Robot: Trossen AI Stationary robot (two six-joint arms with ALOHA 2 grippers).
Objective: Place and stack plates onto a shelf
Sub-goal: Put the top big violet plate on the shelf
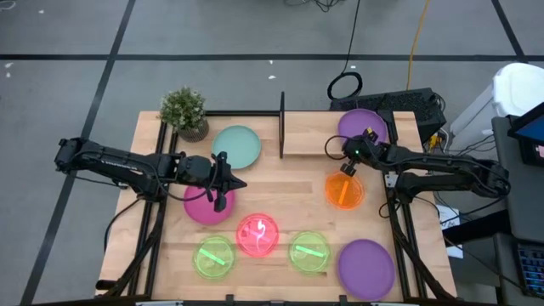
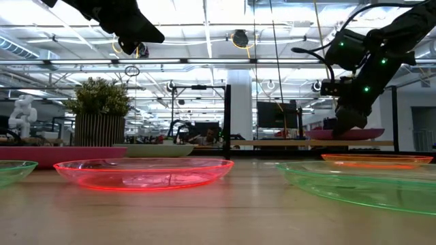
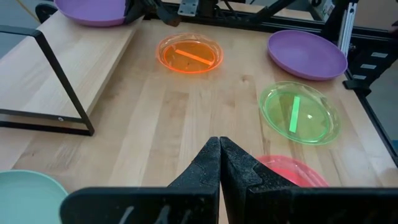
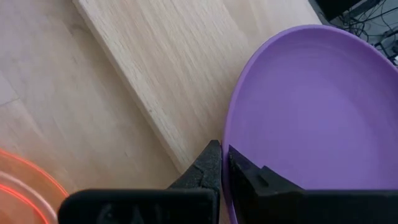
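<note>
A purple plate (image 1: 364, 125) lies at the right end of the shelf (image 1: 316, 136), a low wood board with a black upright panel (image 1: 281, 126) at its left end. My right gripper (image 1: 353, 151) is shut on this plate at its near-left edge. My left gripper (image 1: 231, 181) hangs shut and empty above the magenta plate (image 1: 204, 206). The teal plate (image 1: 237, 146) rests flat on the table left of the panel. Flat on the table also lie the orange plate (image 1: 343, 190), the pink plate (image 1: 257, 235), two green plates (image 1: 213, 256) (image 1: 308, 252) and a second purple plate (image 1: 366, 266). My right gripper pinches the purple plate's rim (image 4: 227, 142) between its two fingers, one finger (image 4: 255, 177) over the plate's inside and one (image 4: 205, 165) outside the rim. The fingers slant down from the near right. The plate sits level, its underside at the shelf board (image 2: 327, 143).
A potted plant (image 1: 184, 111) stands at the far left corner of the table, beside the teal plate. The shelf's board between the panel and the purple plate is bare wood. Cables and a dark box (image 1: 408, 100) lie beyond the table's far right edge.
</note>
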